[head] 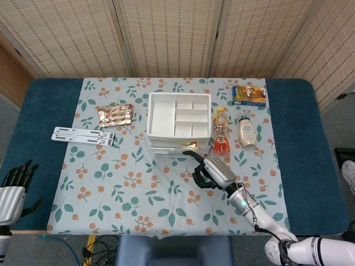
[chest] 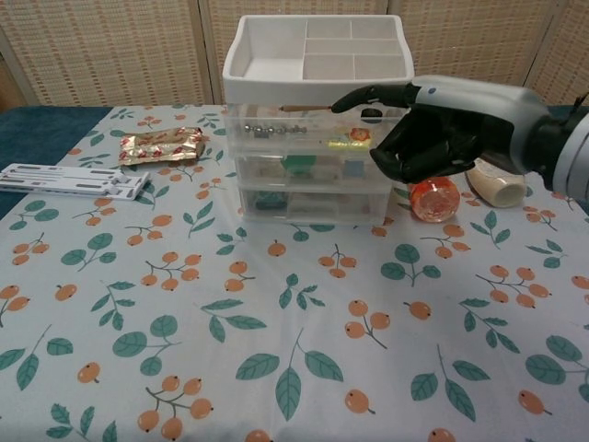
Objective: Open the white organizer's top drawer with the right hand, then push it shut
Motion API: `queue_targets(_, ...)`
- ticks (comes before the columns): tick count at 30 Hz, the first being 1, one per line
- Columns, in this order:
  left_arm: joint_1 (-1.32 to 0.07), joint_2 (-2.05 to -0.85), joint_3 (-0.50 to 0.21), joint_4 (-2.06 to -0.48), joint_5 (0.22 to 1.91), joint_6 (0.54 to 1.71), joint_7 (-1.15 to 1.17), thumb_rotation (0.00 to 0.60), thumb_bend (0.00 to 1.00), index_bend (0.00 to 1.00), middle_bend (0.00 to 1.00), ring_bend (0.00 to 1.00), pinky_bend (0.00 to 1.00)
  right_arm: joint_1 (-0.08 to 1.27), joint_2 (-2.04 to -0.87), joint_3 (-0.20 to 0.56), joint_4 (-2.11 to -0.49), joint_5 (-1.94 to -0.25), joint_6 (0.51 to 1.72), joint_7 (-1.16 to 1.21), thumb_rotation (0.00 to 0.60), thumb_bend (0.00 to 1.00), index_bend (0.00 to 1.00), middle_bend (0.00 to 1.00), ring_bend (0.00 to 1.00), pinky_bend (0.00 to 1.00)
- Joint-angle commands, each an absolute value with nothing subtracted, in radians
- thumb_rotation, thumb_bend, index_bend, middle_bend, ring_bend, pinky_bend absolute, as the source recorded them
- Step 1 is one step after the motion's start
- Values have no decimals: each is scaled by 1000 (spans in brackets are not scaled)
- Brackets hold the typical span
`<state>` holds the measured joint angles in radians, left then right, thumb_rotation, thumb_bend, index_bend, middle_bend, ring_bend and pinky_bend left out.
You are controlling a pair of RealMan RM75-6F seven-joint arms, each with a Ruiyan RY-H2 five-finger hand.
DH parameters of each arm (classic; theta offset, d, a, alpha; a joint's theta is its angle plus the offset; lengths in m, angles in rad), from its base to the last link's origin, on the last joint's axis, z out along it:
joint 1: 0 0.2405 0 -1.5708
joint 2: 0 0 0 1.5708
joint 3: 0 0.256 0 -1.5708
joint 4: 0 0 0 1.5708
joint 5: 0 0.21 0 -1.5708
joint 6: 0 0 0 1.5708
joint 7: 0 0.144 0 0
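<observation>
The white organizer (head: pixel 178 123) stands mid-table, an open compartment tray on top of three clear drawers. In the chest view its top drawer (chest: pixel 294 127) holds small items, and its front sticks out a little past the drawers below. My right hand (chest: pixel 440 129) hovers at the organizer's front right corner, level with the top drawer. One finger (chest: pixel 368 95) stretches left along the drawer's upper edge and the others are curled in on nothing. Whether it touches, I cannot tell. In the head view the right hand (head: pixel 213 172) is in front of the organizer. My left hand (head: pixel 12 188) hovers at the table's near left edge, fingers spread.
An orange bottle (chest: pixel 433 198) lies right of the organizer, behind my right hand, beside a cream bottle (head: pixel 247 132). A blue box (head: pixel 248 95) sits at the back right. A foil packet (head: pixel 115 114) and white strips (head: pixel 83 136) lie to the left.
</observation>
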<state>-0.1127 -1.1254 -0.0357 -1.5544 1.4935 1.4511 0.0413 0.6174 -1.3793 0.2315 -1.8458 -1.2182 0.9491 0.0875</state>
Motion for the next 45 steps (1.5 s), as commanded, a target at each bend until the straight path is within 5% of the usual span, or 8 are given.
queue_targets(1, -112, -1125, -35, -1556, 1493, 1451, 42, 600, 214, 72, 19, 74, 79, 619, -1372, 243, -1851, -1179, 986, 41, 600, 604, 98, 832, 941, 1000)
queue_targets(25, -118, -1133, -33, -1547, 1478, 1429, 42, 600, 214, 72, 19, 74, 79, 671, -1414, 253, -1776, -1067, 936, 22, 600, 605, 101, 831, 941, 1000)
queue_targets(45, -116, -1138, -33, -1543, 1475, 1432, 39, 600, 213, 105, 19, 74, 76, 669, -1387, 218, -1835, -1068, 912, 30, 600, 605, 271, 831, 941, 1000)
